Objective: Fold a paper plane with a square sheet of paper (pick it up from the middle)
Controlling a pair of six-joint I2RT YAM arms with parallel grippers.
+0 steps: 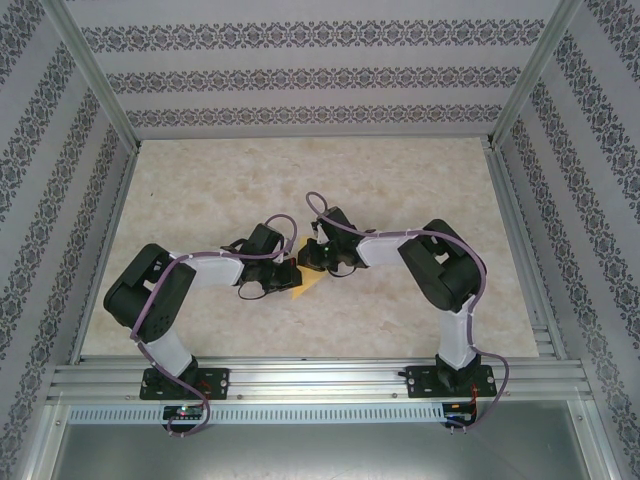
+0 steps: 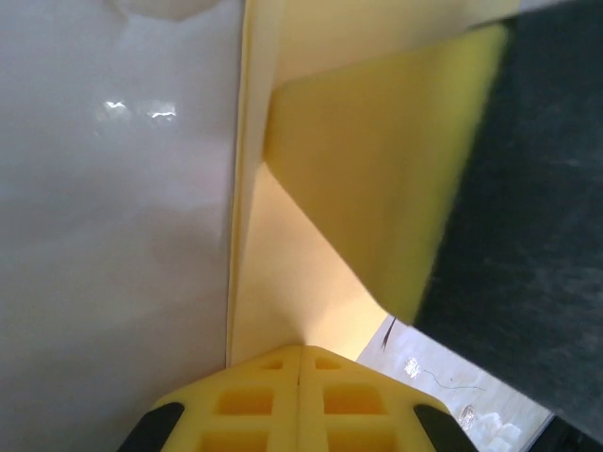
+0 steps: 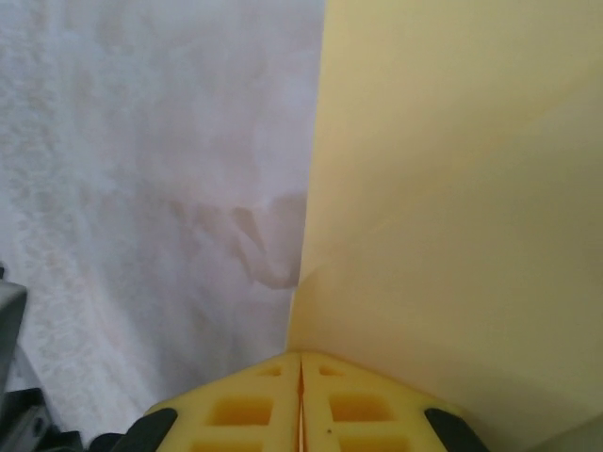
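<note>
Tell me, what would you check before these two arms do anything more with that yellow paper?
1. Left gripper shut on the square sheet of paper: ok, its pads are together and the paper's edge runs out from between them.
2. Right gripper shut on the same sheet: ok, its pads meet at the paper's edge.
3. A fold present in the paper: ok, a flap lies doubled over in the left wrist view.
4. Paper lifted off the table: cannot tell.
5. Edges lined up squarely: cannot tell, the views are too close.
</note>
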